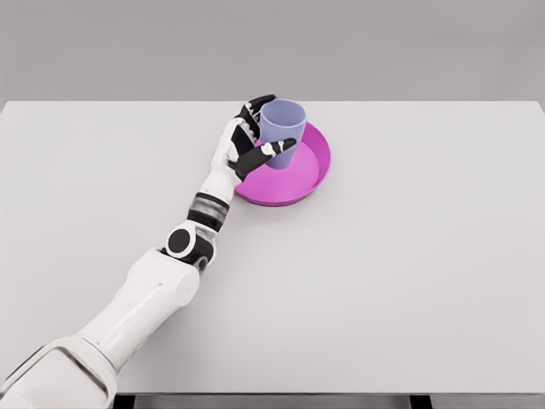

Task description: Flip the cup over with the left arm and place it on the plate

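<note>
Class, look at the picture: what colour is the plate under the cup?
The plate is bright magenta, seen clearly in the head view, beneath the pale lavender cup.

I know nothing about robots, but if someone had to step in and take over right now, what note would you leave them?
Left hand: fingers wrapped around the cup, holding it.
Right arm: not in the picture.
Cup: upright, mouth facing up, over the middle of the pink plate. I cannot tell whether its base already touches the plate.
Plate: on the white table, toward the far side.
Done: the cup is right way up and brought to the plate.
Left: settle the cup on the plate if needed, open the fingers, pull the arm back.
</note>
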